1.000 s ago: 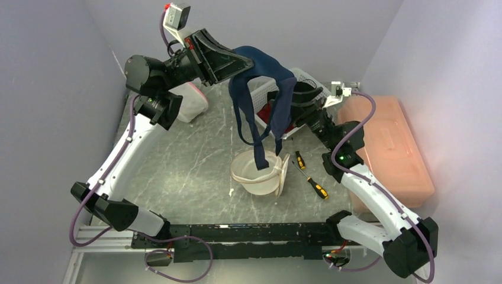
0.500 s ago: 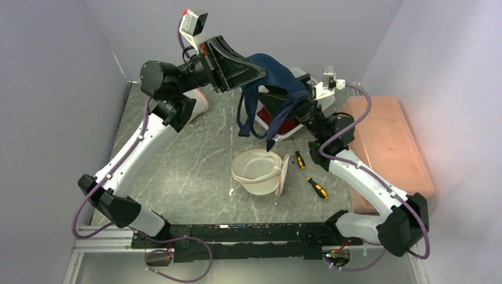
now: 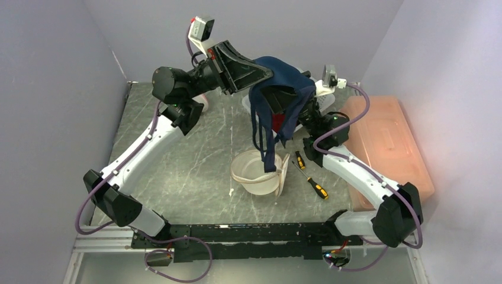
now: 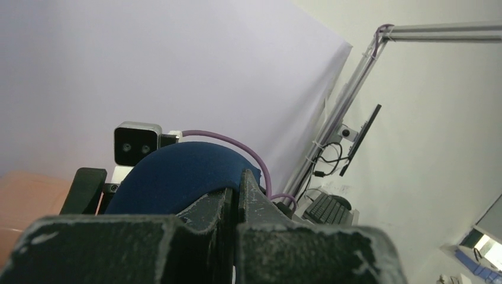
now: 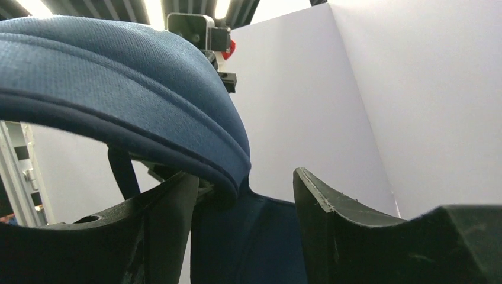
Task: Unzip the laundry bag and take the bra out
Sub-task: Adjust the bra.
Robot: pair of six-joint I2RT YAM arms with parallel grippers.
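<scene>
The navy blue bra hangs high above the table, and my left gripper is shut on the edge of one cup. Its straps dangle over the open white mesh laundry bag, which lies on the table below. In the left wrist view my left gripper has its jaws pressed together on the fabric. My right gripper is raised under the bra. It stands open, with the bra's centre band between its fingers and a cup arching overhead.
Two yellow-and-black screwdrivers lie right of the bag. A closed orange plastic bin stands along the right wall. A white basket holding something red sits behind the bra. Grey walls close in on the left, back and right.
The left arm has carried the bra slightly rightward, and the straps still hang over the bag. The right gripper has risen under the bra, and its jaws have narrowed a little.
</scene>
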